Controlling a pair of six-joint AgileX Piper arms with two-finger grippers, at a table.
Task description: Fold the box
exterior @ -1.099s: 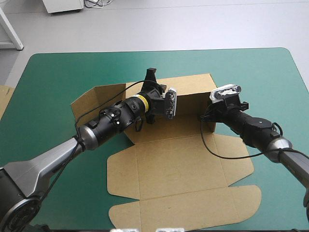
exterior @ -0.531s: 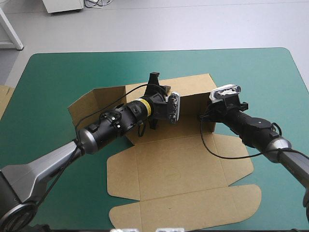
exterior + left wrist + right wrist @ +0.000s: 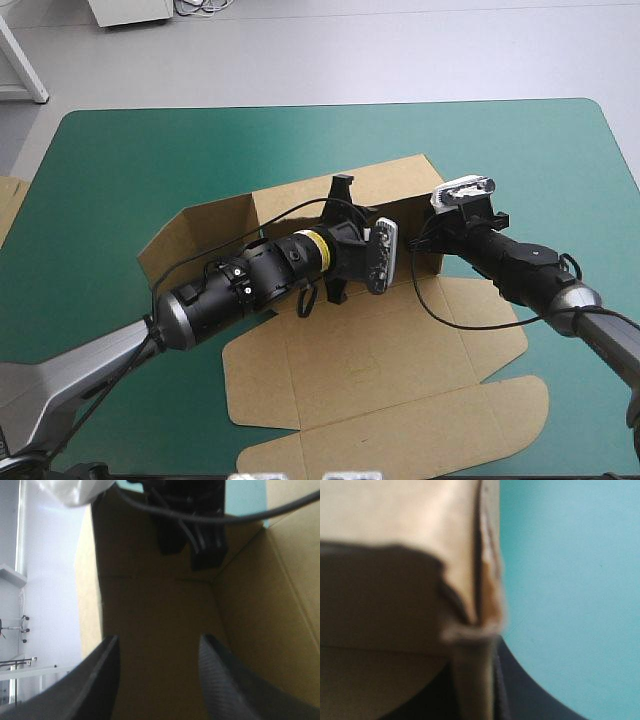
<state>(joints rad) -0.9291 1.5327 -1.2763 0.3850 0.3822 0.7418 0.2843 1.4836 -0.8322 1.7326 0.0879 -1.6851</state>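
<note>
The brown box lies mid-table with its far wall raised and its lid and flaps flat toward the near edge. My left gripper reaches into the tray along the far wall, open, with nothing between its fingers. In the left wrist view the box fills the space ahead of my left gripper, and the right gripper shows at the far corner. My right gripper is at the box's right corner. There a wall edge of the box stands between its black fingers, which are all but shut on it.
The teal-green cover is bare to the left, to the right and beyond the box. A strip of more brown board shows at the table's left edge. A black cable loops over the box's right flap.
My left arm has slid to the right along the inside of the far wall, toward the right gripper. The box's left flap has shifted a little. The right gripper has stayed at the corner.
</note>
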